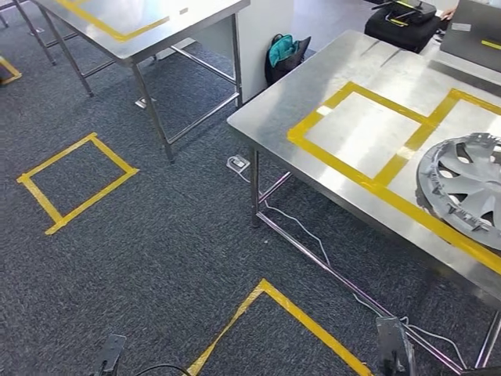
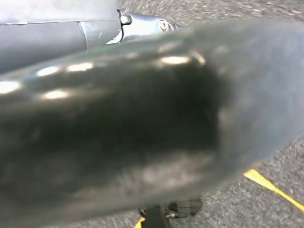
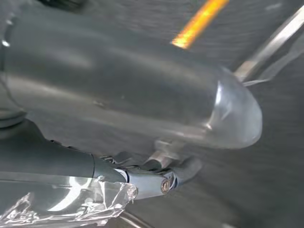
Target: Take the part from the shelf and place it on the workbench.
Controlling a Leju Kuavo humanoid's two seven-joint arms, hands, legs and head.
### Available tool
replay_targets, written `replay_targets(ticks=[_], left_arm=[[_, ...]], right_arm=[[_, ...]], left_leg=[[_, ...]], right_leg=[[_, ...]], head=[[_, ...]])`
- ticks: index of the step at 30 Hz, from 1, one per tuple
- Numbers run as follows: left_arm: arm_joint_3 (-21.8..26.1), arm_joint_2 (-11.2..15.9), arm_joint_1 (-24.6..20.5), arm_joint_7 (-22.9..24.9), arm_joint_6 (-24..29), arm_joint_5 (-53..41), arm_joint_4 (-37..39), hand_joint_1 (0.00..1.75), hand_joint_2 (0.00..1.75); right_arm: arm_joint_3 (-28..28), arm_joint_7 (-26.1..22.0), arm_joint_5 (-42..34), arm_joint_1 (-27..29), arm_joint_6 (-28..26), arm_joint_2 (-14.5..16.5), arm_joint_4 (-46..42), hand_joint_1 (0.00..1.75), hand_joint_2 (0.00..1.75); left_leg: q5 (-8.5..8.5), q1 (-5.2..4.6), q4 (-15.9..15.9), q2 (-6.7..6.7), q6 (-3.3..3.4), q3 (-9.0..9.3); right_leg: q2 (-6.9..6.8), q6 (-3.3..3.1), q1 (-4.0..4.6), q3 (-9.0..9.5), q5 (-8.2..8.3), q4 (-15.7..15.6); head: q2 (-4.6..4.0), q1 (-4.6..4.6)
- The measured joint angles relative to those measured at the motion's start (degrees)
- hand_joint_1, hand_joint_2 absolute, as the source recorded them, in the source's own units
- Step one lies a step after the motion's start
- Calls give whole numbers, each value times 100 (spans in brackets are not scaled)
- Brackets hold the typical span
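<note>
A silver hubcap point(image 1: 466, 188), the part, lies flat on the steel workbench point(image 1: 307, 94) at the right, inside a yellow-taped square and partly cut off by the picture's edge. Both my arms hang low. My left hand point(image 1: 109, 352) shows at the bottom left over the carpet, and my right hand point(image 1: 393, 345) at the bottom right beside the workbench's leg. In the left wrist view my left hand point(image 2: 143, 133) is a blurred dark thumb with a finger stretched out. In the right wrist view my right hand point(image 3: 125, 109) is also stretched out. Neither hand holds anything.
A second steel table point(image 1: 148, 31) stands at the back left. A teal and black backpack point(image 1: 285, 53) sits on the floor between the tables. A black bag point(image 1: 401, 23) and a person's hand point(image 1: 448, 13) are at the workbench's far end. Yellow tape squares point(image 1: 77, 180) mark the carpet; a cable point(image 1: 307, 235) runs under the workbench.
</note>
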Motion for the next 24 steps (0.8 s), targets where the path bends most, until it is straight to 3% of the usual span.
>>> replay_targets(ticks=[1,3,5,7,9,10,12,13,14,16,18,20,22,24], left_arm=[[23,4,14,-16,4,14,0,0,0],[69,0,64,-29,21,39,1,0,0],[115,-17,95,-27,54,63,2,0,0],[160,-39,97,-26,90,92,3,0,0],[199,-63,126,-16,108,107,7,0,0],[217,-73,155,-7,113,108,9,0,0],[253,-94,202,15,126,108,12,0,0],[268,-103,212,22,133,107,13,0,0],[279,-109,212,28,137,105,13,0,0],[292,-118,214,33,142,100,14,0,0],[304,-125,248,38,142,95,19,0,0],[312,-140,282,45,137,87,26,0,0],[314,-163,271,51,127,74,31,0,0],[315,-176,256,53,121,65,33,0,0]], right_arm=[[-240,43,-33,-136,61,-1,398,0,0],[-625,285,-40,-384,214,-23,1119,0,0],[-854,563,18,-550,371,-67,1634,0,0],[-965,778,144,-628,395,-108,2007,0,0],[-1016,970,300,-670,365,-139,2305,0,0],[-1027,1042,357,-692,353,-147,2413,0,0],[-1034,1134,413,-735,350,-151,2570,0,0],[-1035,1157,422,-758,356,-151,2629,0,0],[-1036,1176,429,-779,367,-150,2691,0,0],[-1038,1202,440,-808,387,-148,2787,0,0],[-1042,1216,453,-826,397,-146,2846,0,0],[-1048,1224,470,-842,413,-145,2879,0,0],[-1057,1244,487,-842,427,-149,2903,0,0],[-1065,1258,496,-840,436,-154,2925,0,0]], left_leg=[[-37,-19,-122,21,44,54],[-61,-10,-197,-89,141,28],[-34,18,-233,-201,221,-3],[7,24,-238,-323,275,-47],[44,20,-235,-469,291,-90],[60,22,-231,-543,284,-103],[86,37,-212,-695,251,-120],[95,43,-192,-772,226,-137],[104,43,-152,-850,197,-174],[140,42,-102,-991,123,-267],[194,63,-94,-1092,38,-352],[82,56,74,-880,-22,-474],[-298,42,687,-538,-49,-754],[-635,51,1427,-428,-64,-1055]], right_leg=[[-65,30,14,-10,0,15],[-112,93,15,-20,-17,53],[152,152,-9,-151,-199,300],[482,186,-34,-478,-580,1021],[571,205,-41,-807,-830,1741],[578,212,-45,-847,-800,1827],[632,224,-75,-575,-440,1288],[772,240,-108,-365,-269,871],[939,249,-144,-191,-162,506],[1167,226,-179,-67,-145,212],[1064,126,-164,-84,-125,234],[906,24,-159,-100,-70,236],[718,-30,-138,-127,-37,224],[514,-43,-107,-151,-30,225]], head=[[0,3],[0,12],[0,19],[0,24],[0,24],[0,25],[0,24],[0,26],[0,26],[0,26],[0,27],[0,2],[0,-32],[0,-39]])
